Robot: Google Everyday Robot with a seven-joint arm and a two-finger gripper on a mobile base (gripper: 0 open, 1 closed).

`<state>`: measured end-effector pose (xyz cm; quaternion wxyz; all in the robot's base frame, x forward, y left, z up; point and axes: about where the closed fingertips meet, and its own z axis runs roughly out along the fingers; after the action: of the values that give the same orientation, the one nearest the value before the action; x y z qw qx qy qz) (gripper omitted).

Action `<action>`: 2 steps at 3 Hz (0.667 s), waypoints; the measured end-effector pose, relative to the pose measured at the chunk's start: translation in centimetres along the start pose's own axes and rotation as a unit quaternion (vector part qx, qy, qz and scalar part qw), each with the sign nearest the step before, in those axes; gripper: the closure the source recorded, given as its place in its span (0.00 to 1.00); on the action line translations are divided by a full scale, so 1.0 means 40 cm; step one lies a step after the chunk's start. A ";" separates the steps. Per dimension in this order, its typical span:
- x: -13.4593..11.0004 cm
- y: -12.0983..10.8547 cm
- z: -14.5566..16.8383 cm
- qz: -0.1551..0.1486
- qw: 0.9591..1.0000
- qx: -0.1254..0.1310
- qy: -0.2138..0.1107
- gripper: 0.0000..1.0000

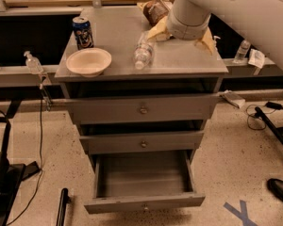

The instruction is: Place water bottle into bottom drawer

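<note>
**Robot arm hangs over bottle as bottom drawer waits open**

The gripper [179,41] hangs low over the far right of the grey metal cabinet top [113,29], its two pale yellow fingers [156,32] spread well apart and clamped on nothing. This looks like the approach before a grasp. The water bottle [142,53] lies on its side just left of the gripper, cap end toward the near edge. Its clear, crinkled plastic is ribbed and probably gives under pressure, and lying flat it could roll at a nudge. Whether the left finger touches it cannot be told.

The bottom drawer [141,178], a deep grey box with a flat front and a small round knob, stands pulled out and bare, seemingly to receive the bottle. The two shallower drawers above are nearly closed. A pale bowl [88,61] and a blue can [83,32] sit to the bottle's left, clear of the reach.
</note>
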<state>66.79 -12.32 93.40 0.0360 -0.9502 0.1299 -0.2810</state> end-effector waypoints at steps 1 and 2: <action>0.043 -0.040 0.037 -0.046 0.998 0.027 0.025 0.00; 0.083 -0.085 0.086 -0.062 0.997 0.041 0.027 0.00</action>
<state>72.11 -9.95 92.71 0.0536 -0.9462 0.0600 -0.3135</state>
